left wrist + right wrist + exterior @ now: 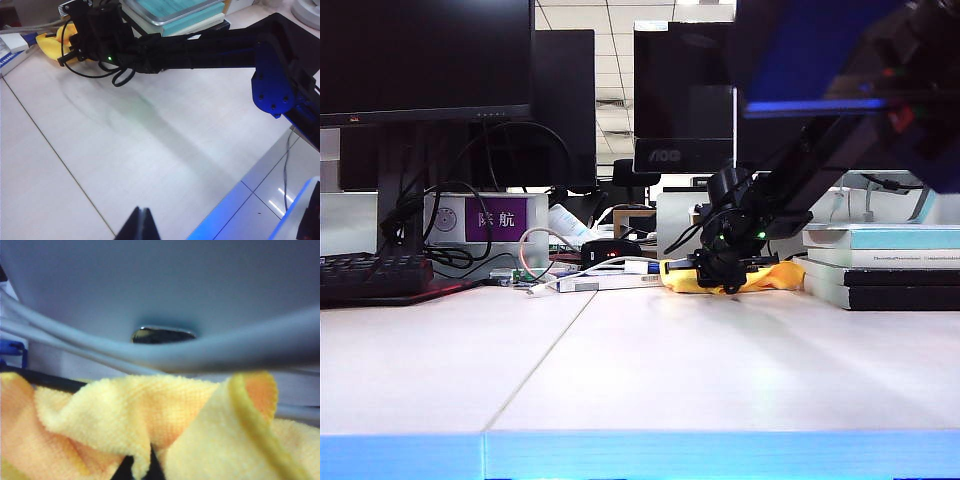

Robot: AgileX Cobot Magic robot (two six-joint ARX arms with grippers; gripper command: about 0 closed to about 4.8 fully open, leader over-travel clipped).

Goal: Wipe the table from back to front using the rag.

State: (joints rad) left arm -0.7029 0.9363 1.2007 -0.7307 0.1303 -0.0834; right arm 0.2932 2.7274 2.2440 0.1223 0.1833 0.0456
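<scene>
Right hand (725, 278) clamping rag (772, 277), left hand (141, 223) closed

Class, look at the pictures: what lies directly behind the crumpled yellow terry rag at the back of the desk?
Behind the yellow terry rag, held in the shut right gripper, run pale grey cables before a pale blurred surface. The table beneath it is white. The left gripper waits shut near the front edge.

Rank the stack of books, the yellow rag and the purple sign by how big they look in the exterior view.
1. stack of books, largest, though the frame's right edge cuts it off.
2. yellow rag and purple sign: too close to rank, since the right tool covers part of the rag.
</scene>
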